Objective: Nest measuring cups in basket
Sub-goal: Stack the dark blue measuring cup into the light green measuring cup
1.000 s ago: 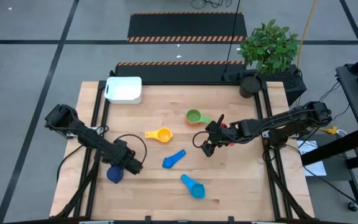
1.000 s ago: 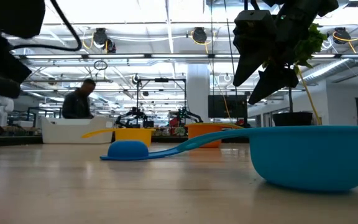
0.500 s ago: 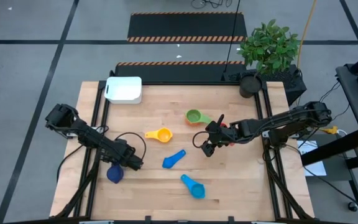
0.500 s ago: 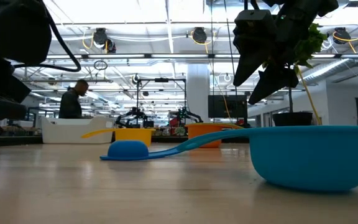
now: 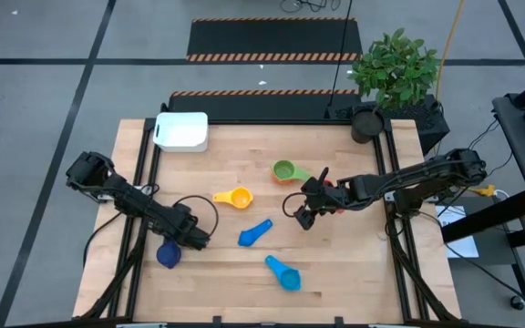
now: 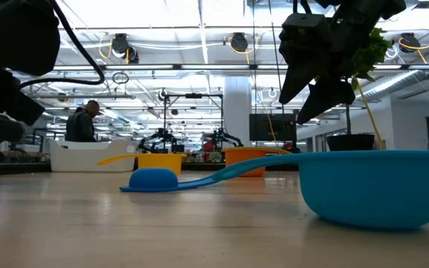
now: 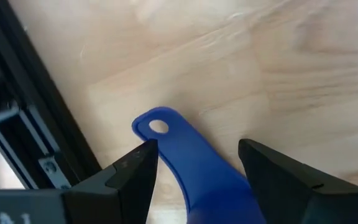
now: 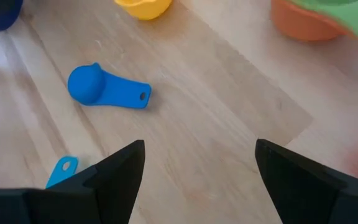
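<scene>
Bench [image 5: 335, 255]: open wood lies ahead of both arms; the edge rail runs just beside the left jaws.
Basket [image 5: 181, 131]: seen at the far corner, well apart from both jaws, empty.
Left gripper [image 5: 192, 239]: jaws spread wide, straddling the dark blue cup [image 7: 194, 165]; its handle runs lengthwise between them.
Right gripper [image 5: 303, 215]: jaws wide, nothing held; mid-blue cup [image 8: 106, 89] lies ahead.

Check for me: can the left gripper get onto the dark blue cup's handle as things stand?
Probably yes. The left gripper is open and straddles the dark blue cup handle, with only bare table around it.
</scene>
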